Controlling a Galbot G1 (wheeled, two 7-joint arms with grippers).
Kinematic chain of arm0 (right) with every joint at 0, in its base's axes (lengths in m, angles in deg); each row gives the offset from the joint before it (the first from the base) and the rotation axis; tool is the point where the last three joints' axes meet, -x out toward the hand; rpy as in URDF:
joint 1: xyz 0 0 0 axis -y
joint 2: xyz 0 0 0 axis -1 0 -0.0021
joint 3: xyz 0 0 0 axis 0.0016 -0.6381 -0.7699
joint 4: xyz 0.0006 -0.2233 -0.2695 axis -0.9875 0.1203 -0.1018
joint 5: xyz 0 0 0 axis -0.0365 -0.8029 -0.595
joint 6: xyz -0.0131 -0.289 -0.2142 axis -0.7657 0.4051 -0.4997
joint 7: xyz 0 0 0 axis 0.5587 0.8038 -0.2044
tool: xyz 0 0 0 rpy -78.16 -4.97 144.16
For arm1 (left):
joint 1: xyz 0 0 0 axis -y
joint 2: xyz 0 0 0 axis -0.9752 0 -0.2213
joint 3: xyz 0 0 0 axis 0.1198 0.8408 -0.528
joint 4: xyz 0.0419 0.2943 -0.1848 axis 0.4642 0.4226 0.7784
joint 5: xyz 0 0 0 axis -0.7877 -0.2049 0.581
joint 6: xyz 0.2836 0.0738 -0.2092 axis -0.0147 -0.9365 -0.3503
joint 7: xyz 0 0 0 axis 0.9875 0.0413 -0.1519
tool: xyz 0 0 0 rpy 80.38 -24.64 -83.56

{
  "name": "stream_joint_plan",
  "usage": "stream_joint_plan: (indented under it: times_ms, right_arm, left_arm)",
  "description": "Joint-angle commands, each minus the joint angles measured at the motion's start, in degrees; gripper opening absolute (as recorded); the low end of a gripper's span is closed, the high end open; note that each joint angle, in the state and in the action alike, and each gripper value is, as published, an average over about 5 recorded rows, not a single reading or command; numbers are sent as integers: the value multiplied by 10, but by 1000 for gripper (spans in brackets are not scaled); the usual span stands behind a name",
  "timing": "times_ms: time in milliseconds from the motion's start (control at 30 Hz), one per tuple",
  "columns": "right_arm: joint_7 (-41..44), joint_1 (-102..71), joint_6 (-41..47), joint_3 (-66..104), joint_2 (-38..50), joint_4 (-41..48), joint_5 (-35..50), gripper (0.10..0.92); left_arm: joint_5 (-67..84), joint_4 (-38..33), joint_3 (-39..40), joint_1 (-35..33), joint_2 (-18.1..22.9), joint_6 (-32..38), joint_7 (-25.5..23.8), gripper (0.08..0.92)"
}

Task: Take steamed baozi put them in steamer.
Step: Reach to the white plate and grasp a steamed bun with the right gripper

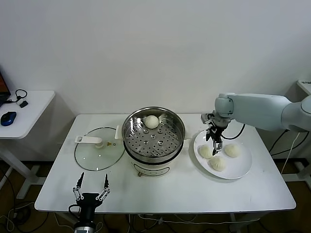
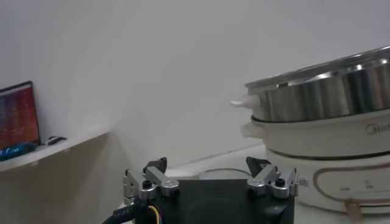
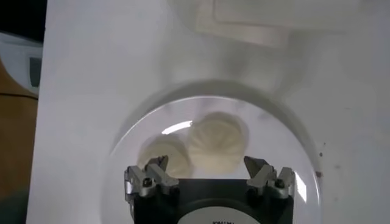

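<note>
Your right gripper (image 1: 215,143) hangs over the inner edge of the round white plate (image 1: 243,167), on the right side of the white table (image 1: 170,189), with its fingers spread and nothing between them. In the right wrist view the same gripper (image 3: 210,173) shows both fingertips (image 3: 153,170) apart above the buns, not touching either one.

Three steamed baozi lie on the plate, close together. The nearest to the steamer (image 1: 206,151) sits directly under your open fingers; a second (image 1: 232,150) lies beside it toward the table's right edge, and a third (image 1: 217,163) lies nearer the front. All three are cream-white, pleated and domed. From the wrist, one bun (image 3: 216,141) shows faint pleats radiating from its top, and its neighbour (image 3: 163,155) touches it.

A fourth baozi (image 1: 152,122) rests on the perforated tray inside the steamer (image 1: 131,128), at the far side of the pot. The steamer is shiny steel on a white cooker base, standing at the table's middle; the left wrist view shows its polished wall (image 2: 329,94).

The glass lid (image 1: 99,154) with a white handle lies flat on the table, just beside the steamer on its left.

Your left gripper (image 1: 91,187) is parked low at the table's front edge, fingers released and wide, holding nothing (image 2: 210,176).
</note>
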State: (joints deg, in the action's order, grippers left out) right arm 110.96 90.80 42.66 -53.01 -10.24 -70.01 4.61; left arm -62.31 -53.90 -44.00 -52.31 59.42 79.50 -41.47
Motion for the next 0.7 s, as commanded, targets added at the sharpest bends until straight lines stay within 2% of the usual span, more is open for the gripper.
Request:
stream_joint_plan:
  times_ms: [33, 700]
  right_arm:
    - [-12, -45, 0, 32, -5, 35, -19, 823]
    - [-26, -61, 4, 47, -3, 43, -25, 823]
  left_arm:
    - [0, -1, -1, -1, 28, 0, 0, 823]
    - [-2, -5, 2, -3, 28, 1, 0, 823]
